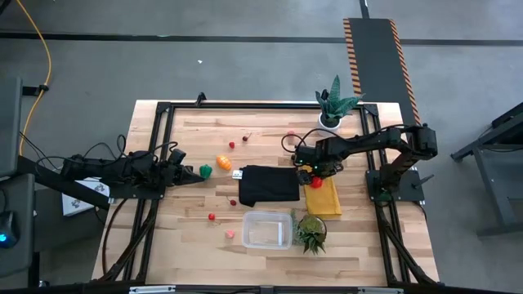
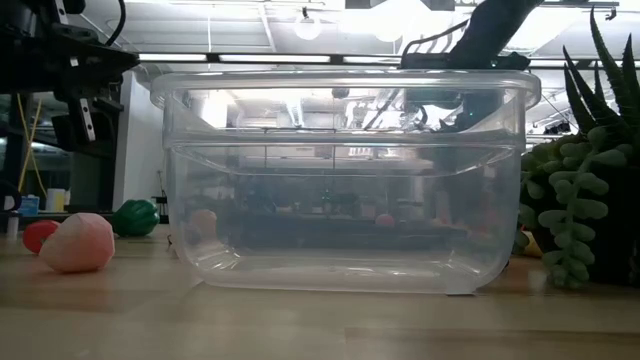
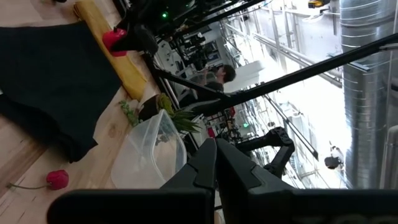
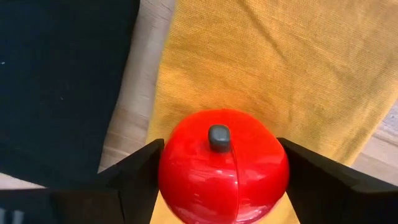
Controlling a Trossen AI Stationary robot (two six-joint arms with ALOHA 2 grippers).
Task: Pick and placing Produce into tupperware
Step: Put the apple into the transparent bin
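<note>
A larger red fruit (image 4: 224, 168) with a dark stem lies on a yellow cloth (image 1: 327, 200), right of a black cloth (image 1: 268, 184). My right gripper (image 1: 314, 176) points down over it, one finger on either side. The clear tupperware (image 1: 267, 229) stands on the wood near the front edge; it fills the low view (image 2: 340, 180). A green piece (image 1: 205, 171) and an orange piece (image 1: 222, 162) lie at the left, just ahead of my left gripper (image 1: 185, 173), which is shut and level with nothing in it. Small berries (image 1: 211, 216) are scattered on the table. My right gripper has the red fruit between its two fingers, which meet its widest sides (image 4: 163, 177) left and right of the stem. The fingers (image 4: 134, 183) come from above, pointing down. The fruit sits upright, stem up, with its underside on the yellow cloth.
A spiky potted plant (image 1: 310, 233) stands right beside the tupperware's right end, another in a white pot (image 1: 335, 106) at the far edge. A pink berry (image 2: 78, 243) and a red one (image 2: 38, 235) lie left of the tub. A person (image 3: 219, 78) shows far behind the table.
</note>
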